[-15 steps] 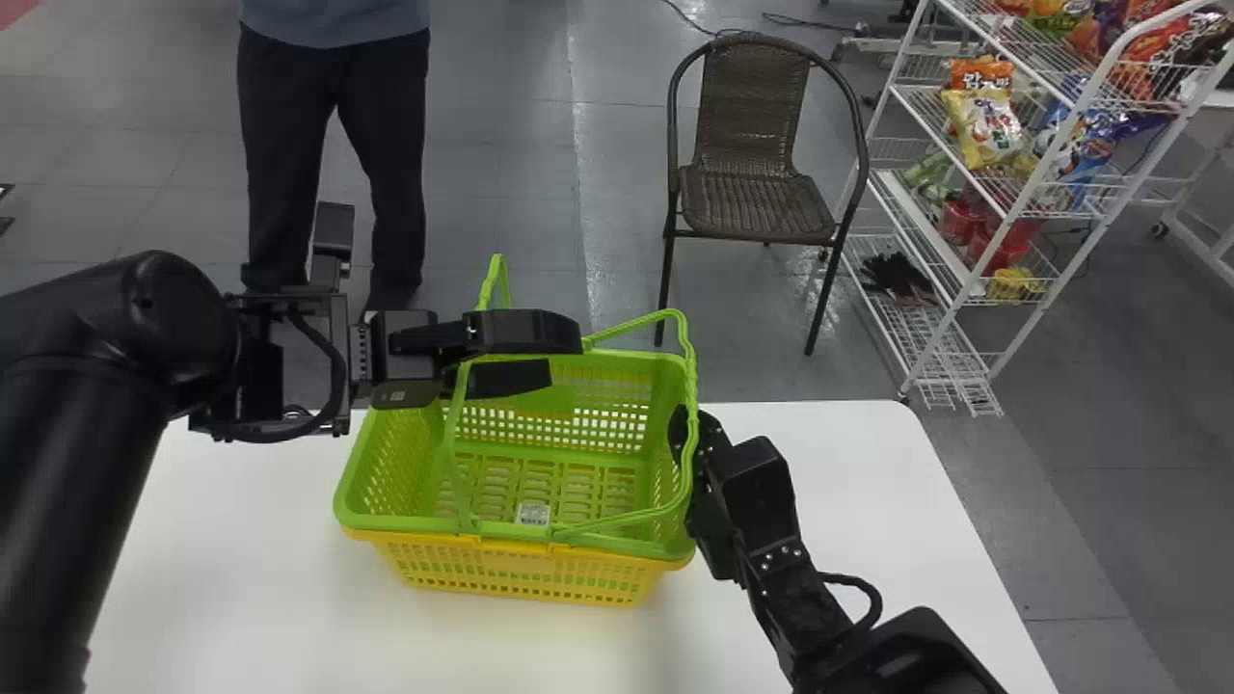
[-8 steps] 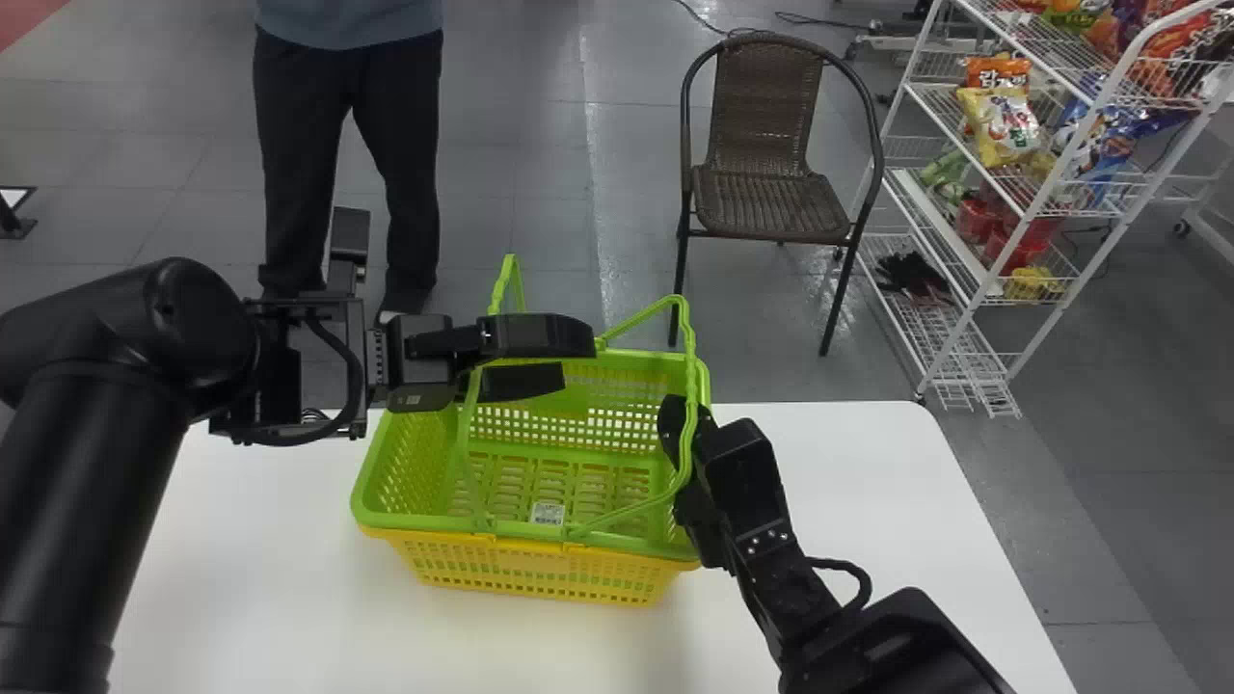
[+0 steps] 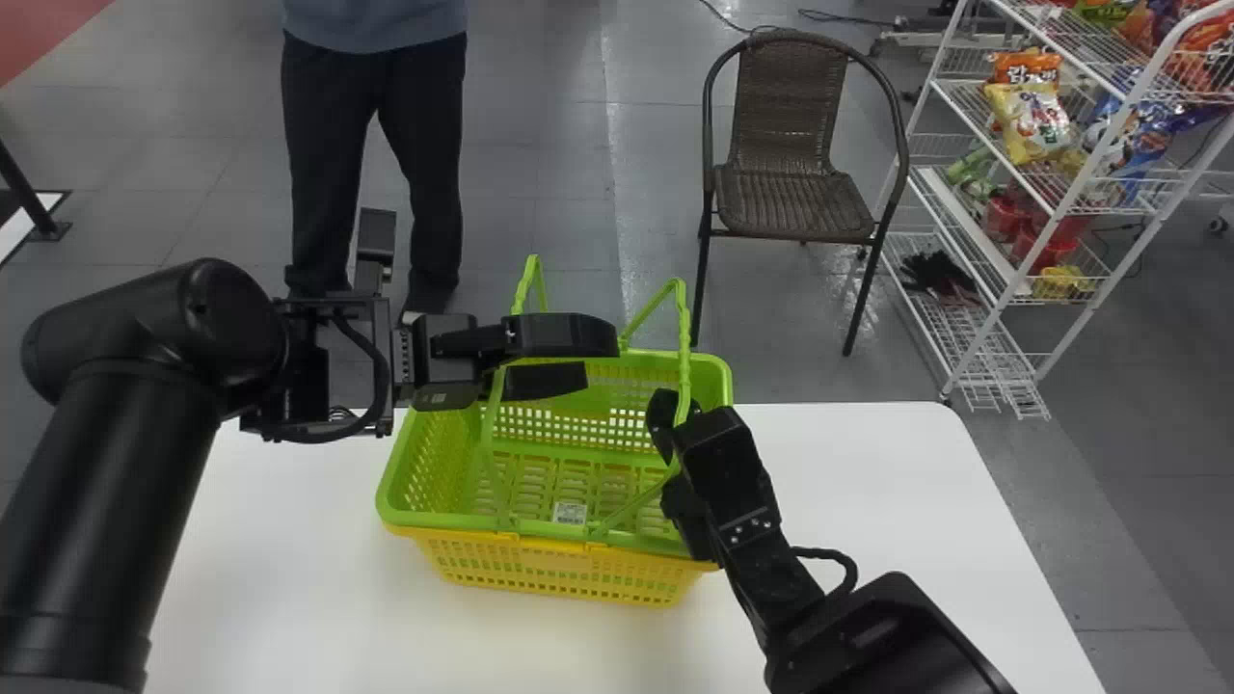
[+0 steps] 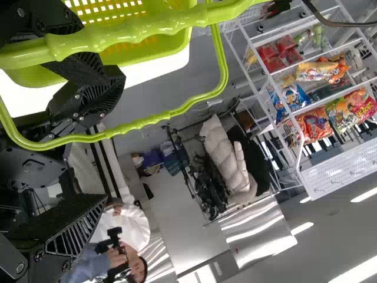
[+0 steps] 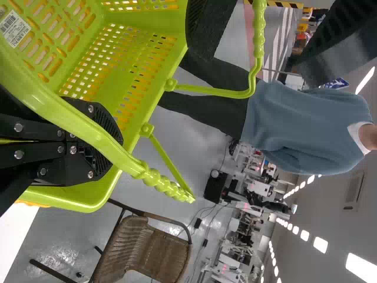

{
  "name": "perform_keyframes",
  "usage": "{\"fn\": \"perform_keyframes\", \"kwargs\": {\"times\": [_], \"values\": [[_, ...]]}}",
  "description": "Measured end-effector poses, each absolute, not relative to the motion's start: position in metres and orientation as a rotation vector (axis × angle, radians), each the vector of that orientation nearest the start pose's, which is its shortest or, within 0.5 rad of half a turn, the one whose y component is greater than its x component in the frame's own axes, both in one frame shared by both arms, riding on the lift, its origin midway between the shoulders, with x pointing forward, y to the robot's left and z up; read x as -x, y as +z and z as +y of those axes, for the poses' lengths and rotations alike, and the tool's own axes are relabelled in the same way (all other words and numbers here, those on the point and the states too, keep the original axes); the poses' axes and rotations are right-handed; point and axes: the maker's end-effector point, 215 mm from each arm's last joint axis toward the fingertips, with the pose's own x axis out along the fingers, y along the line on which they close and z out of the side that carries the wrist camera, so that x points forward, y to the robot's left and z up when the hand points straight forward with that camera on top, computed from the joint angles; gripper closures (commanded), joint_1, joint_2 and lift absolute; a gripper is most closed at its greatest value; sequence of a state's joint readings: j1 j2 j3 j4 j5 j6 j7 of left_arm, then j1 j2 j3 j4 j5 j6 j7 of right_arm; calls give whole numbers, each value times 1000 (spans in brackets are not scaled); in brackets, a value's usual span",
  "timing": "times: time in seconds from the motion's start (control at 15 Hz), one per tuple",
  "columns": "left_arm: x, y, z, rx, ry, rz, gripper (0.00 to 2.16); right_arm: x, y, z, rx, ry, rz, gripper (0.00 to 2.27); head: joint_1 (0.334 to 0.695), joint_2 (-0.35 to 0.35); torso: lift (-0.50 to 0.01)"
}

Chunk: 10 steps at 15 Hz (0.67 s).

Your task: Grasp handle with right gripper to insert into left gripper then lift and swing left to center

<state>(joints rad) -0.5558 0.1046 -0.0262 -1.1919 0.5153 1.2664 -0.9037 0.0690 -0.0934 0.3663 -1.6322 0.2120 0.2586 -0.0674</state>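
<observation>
- Grey floor (image 3: pixel 569 173) beyond the white tabletop (image 3: pixel 868 472).
- Left jaws gape over the green basket (image 3: pixel 463 526), nested in a yellow one (image 3: pixel 482 569).
- Right jaws sit against the right handle (image 3: pixel 684 357) — gripping or not, I can't tell.
- Probably light, slick, fairly stiff plastic; I'd centre its ribbed middle (image 5: pixel 160 183) between the left jaws before lifting.

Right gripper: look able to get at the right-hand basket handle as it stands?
Probably yes. The right-hand handle stands raised and runs close across the right gripper, with nothing visible in between. It may still need some lining up.
</observation>
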Motion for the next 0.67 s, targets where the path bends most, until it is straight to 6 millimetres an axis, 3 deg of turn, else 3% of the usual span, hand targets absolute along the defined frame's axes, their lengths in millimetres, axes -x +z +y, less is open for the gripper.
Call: {"fn": "perform_keyframes", "kwargs": {"times": [0.67], "values": [[-531,-339,9,817,-1109,875,137,-541,-435,-52,341,296,235,2216,695,-44,0]]}}
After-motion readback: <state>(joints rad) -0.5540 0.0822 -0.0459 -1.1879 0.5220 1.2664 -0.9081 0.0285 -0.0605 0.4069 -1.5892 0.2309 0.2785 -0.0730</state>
